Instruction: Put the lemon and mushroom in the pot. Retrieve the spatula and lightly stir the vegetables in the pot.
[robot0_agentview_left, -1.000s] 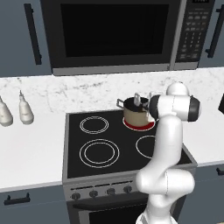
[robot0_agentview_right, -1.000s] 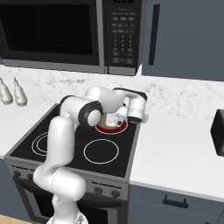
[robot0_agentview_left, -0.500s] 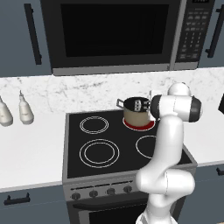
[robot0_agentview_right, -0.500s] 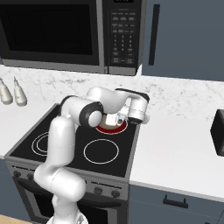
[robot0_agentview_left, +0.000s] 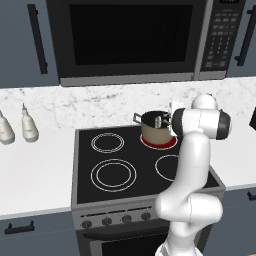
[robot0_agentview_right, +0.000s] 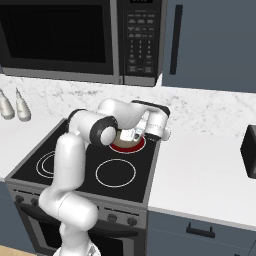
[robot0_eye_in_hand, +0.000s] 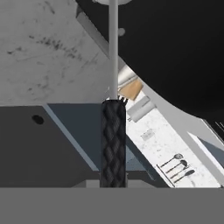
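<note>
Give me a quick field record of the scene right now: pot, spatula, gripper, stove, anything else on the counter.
pot: on the stove's back right burner, which glows red
spatula: black handle upright in the hand view, silver shaft running up from it
gripper: shut on spatula, at the pot
lemon and mushroom: cannot tell, the pot's inside is hidden
stove: other three burners dark and bare
bottles: two, on the counter left of the stove

The pot (robot0_agentview_left: 154, 126) is tan with a dark rim, on a red-glowing burner (robot0_agentview_left: 159, 141) of the black stovetop (robot0_agentview_left: 100, 150) with white rings. The spatula (robot0_eye_in_hand: 113, 140) has a black woven handle and silver shaft. White grey-veined marble backsplash (robot0_agentview_left: 75, 105); slate-blue cabinets (robot0_agentview_right: 210, 45).
</note>
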